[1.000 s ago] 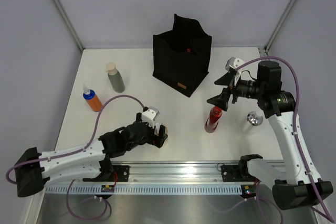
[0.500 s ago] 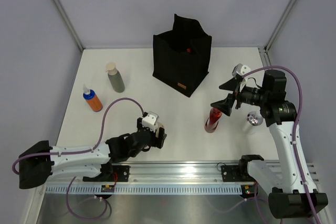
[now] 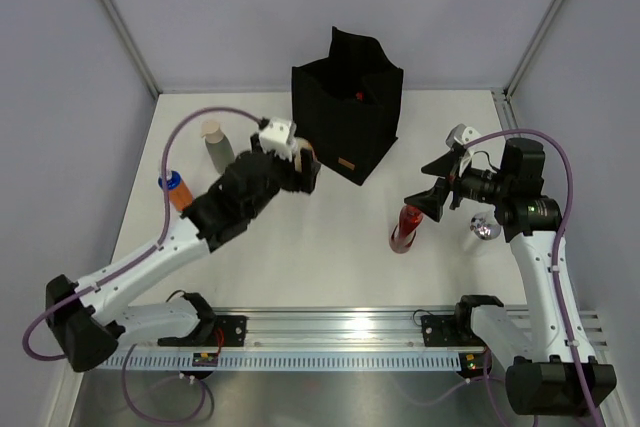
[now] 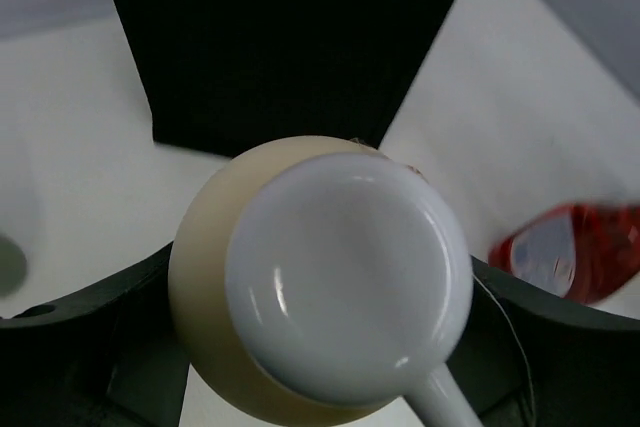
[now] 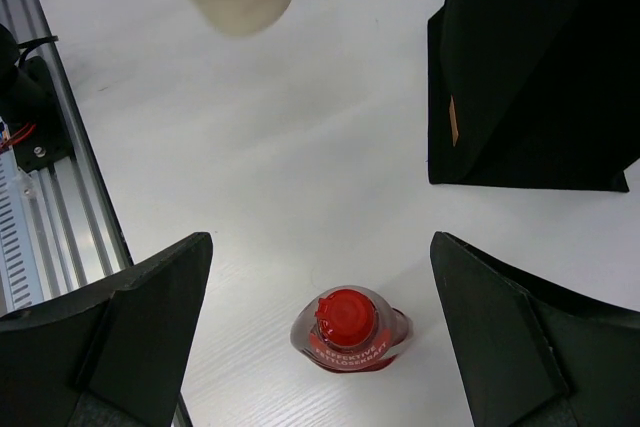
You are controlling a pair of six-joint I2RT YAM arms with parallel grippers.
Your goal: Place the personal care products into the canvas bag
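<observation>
Left gripper point(image 3: 299, 168) pinches a beige bottle point(image 4: 320, 277) beside the black bag point(image 3: 345, 112), right gripper point(image 3: 428, 197) spread over the red bottle point(image 3: 407, 226); grey bottle point(image 3: 219, 150), orange bottle point(image 3: 176, 192) and silver bottle point(image 3: 484, 228) not yet bagged

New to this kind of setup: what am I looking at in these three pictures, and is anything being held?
Two robot arms are bolted at the near edge of a white table. One picture looks down from above and behind them. The other two come from a camera on each wrist, so each shows its own dark fingers. On the table stand a black canvas bag, a grey bottle, an orange bottle, a red bottle and a small silver-white bottle. The left gripper is closed on a beige bottle with a white cap, held in the air near the bag. The right gripper is open and empty, hovering over the red bottle.
</observation>
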